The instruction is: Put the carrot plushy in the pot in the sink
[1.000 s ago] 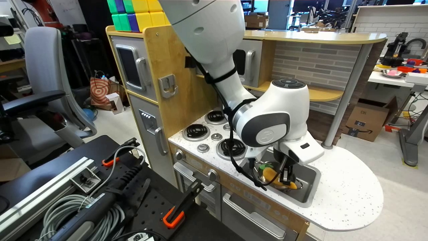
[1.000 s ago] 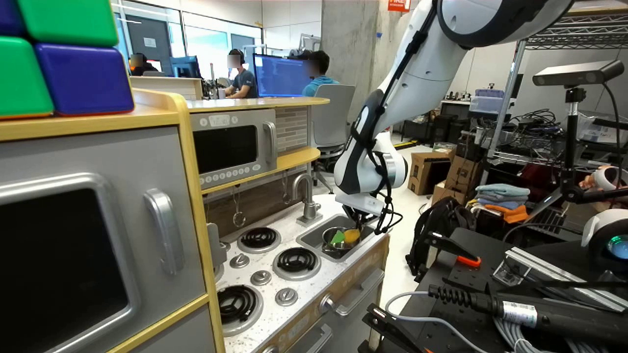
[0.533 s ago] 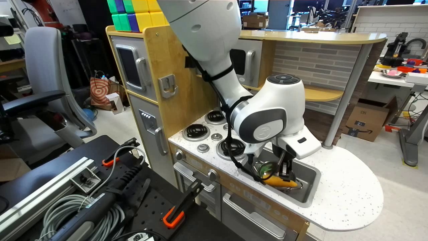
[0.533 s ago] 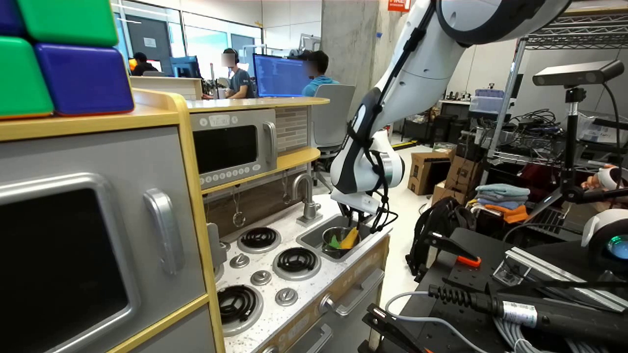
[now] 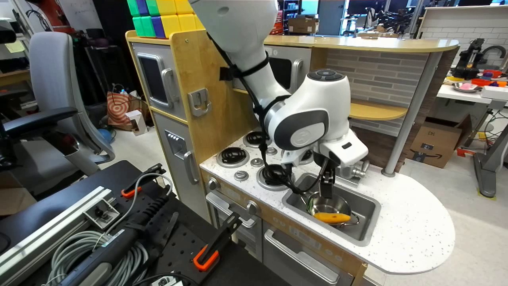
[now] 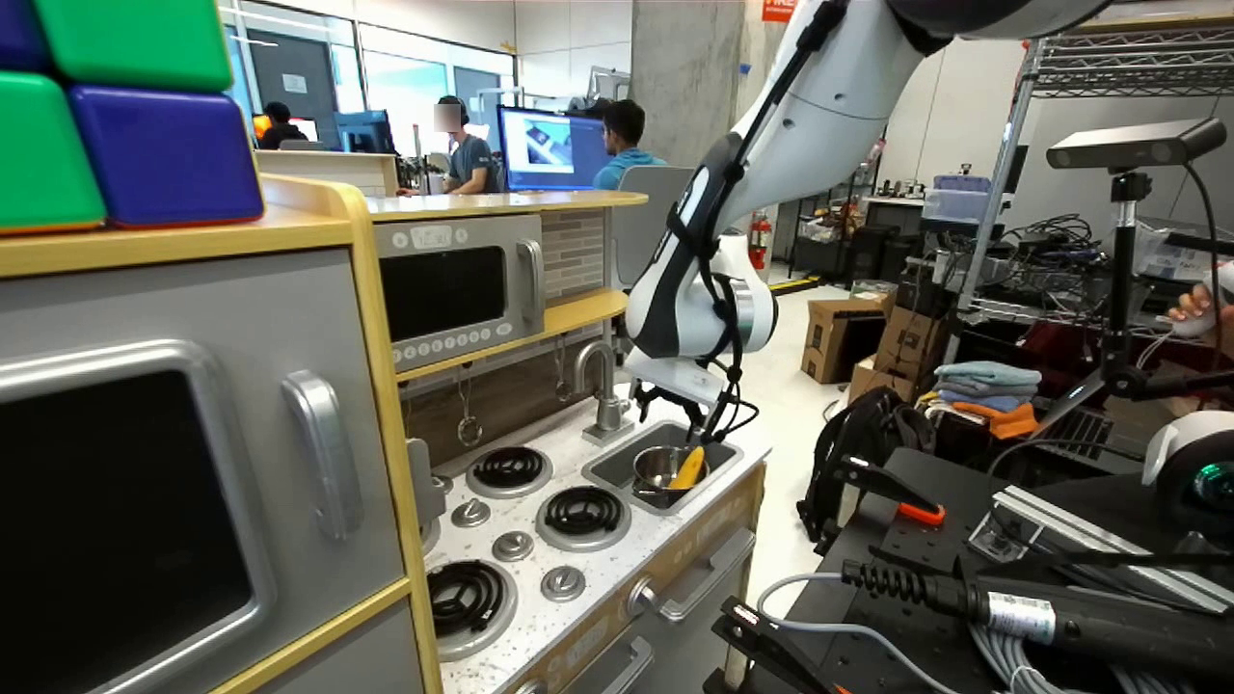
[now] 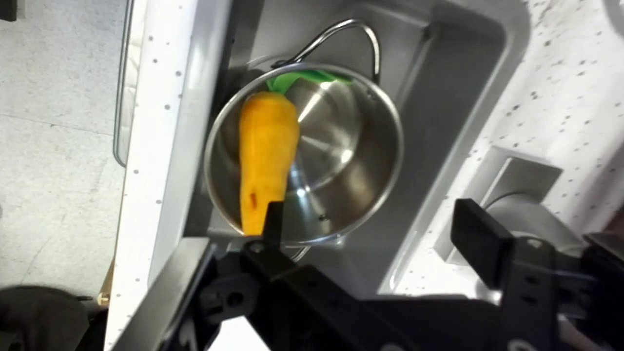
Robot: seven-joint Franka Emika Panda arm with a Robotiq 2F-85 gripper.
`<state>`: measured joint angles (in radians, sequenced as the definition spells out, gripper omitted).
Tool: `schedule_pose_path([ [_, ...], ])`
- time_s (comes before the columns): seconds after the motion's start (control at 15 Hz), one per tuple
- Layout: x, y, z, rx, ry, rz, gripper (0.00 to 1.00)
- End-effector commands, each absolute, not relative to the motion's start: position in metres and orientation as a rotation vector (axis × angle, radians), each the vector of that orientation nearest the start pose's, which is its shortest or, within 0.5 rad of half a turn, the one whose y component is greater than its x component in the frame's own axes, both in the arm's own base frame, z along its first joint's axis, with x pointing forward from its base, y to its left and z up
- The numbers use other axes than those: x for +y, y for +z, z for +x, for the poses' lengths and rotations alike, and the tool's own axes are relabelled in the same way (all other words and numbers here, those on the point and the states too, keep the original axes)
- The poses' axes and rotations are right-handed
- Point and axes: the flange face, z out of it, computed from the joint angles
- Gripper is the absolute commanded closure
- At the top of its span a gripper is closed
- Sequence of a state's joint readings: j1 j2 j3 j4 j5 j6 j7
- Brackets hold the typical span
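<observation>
The carrot plushy lies inside the steel pot, its narrow end resting over the rim and its green top against the far wall. In both exterior views the orange body leans along the pot's near side. The pot stands in the grey sink, a wire handle sticking out on either side. Above them hangs my gripper, its jaws spread wide with only air between. One finger overlaps the carrot's narrow end in the wrist view; an exterior view shows the gripper higher, apart from it.
A grey faucet rises behind the sink, close beside one finger in the wrist view. Black burners and knobs cover the counter on one side, with a toy microwave above. Speckled countertop extends on the sink's other side.
The gripper has opened and let go of the carrot plushy, which has settled in the pot. The arm has risen and shifted toward the burners and faucet, exposing the pot.
</observation>
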<state>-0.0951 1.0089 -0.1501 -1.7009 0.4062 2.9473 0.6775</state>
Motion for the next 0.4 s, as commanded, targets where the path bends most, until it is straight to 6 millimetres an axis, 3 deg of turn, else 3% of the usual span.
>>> schedule_pose_path([
  [0.0,-0.159,0.094,0.629,1.668,-0.312,-2.45,0.0],
  [0.07,-0.164,0.063,0.64,1.707,-0.38,-2.479,0.0],
  [0.2,-0.158,0.083,0.64,1.682,-0.357,-2.463,0.0],
  [0.33,-0.159,0.089,0.636,1.678,-0.344,-2.463,0.0],
])
